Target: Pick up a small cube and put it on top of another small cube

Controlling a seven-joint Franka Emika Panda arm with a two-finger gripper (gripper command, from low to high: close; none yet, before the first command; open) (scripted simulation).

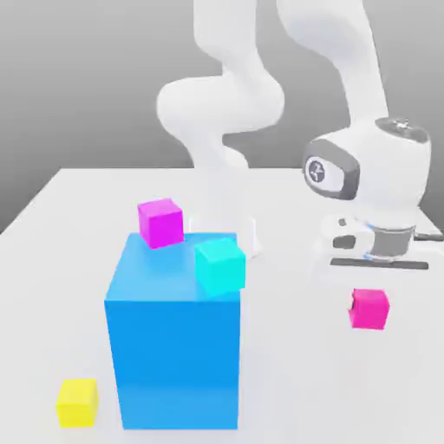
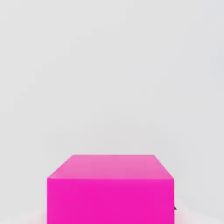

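Gripper clenches the deep-pink cube to one side of the big blue block

The big blue block point(image 1: 178, 360) stands on the pale table point(image 1: 286, 390). Well apart from it, towards the exterior view's right, is the deep-pink cube point(image 1: 369, 310), the small cube being picked up. The gripper point(image 1: 369, 304) points down over it with its jaws closed in on the cube, grasping it; a dark sliver of fingertip shows against one side. In the hand view the cube's top and one broad face sit squarely before the camera. Whether its underside touches the table I cannot tell.

Two more small cubes rest on top of the blue block. The cyan cube point(image 1: 219, 266) is at its near corner on the exterior view's right, turned slightly and reaching a little past the edge. The magenta cube point(image 1: 160, 223) is by the block's far edge, nearer the exterior view's left, apart from the cyan one. The yellow cube point(image 1: 78, 403) lies on the table just beside the block, on the exterior view's left.
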